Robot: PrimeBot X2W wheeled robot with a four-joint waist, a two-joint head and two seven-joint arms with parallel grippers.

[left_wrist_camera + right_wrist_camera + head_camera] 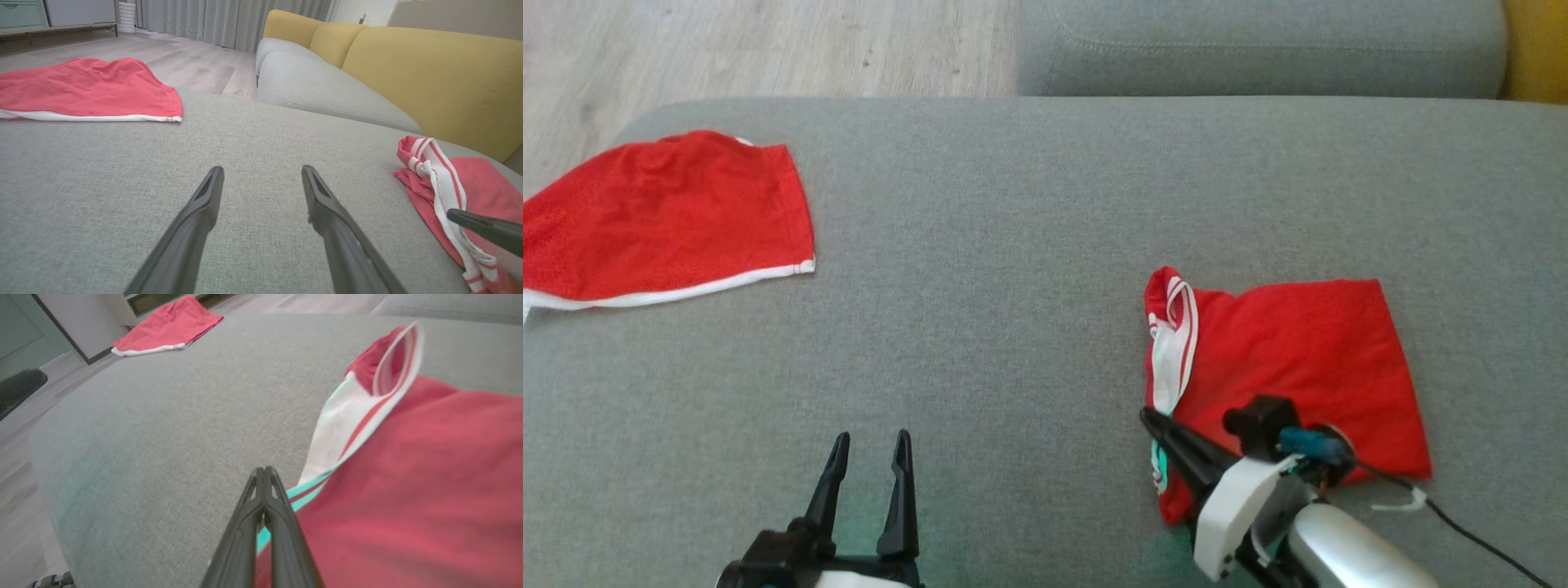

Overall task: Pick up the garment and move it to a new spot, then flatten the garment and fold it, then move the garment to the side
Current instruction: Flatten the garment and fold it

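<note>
The garment (1298, 351), red with a white striped band along its left edge, lies folded on the right of the grey cushion (1013, 286). It also shows in the left wrist view (486, 183) and the right wrist view (408, 477). My right gripper (1147, 412) is shut, its fingers slanting over the garment's near left corner with the tips at the band's edge (264, 469). I cannot tell whether any fabric is pinched. My left gripper (872, 437) stands open over bare cushion at the near middle (262, 169), well left of the garment, nothing between its fingers.
A second red garment with a white hem (662, 220) lies at the cushion's far left edge. Another grey seat (1258, 49) and a yellow backrest (429, 65) stand beyond. Wooden floor (727, 49) lies past the far left. A black cable (1462, 523) trails from my right wrist.
</note>
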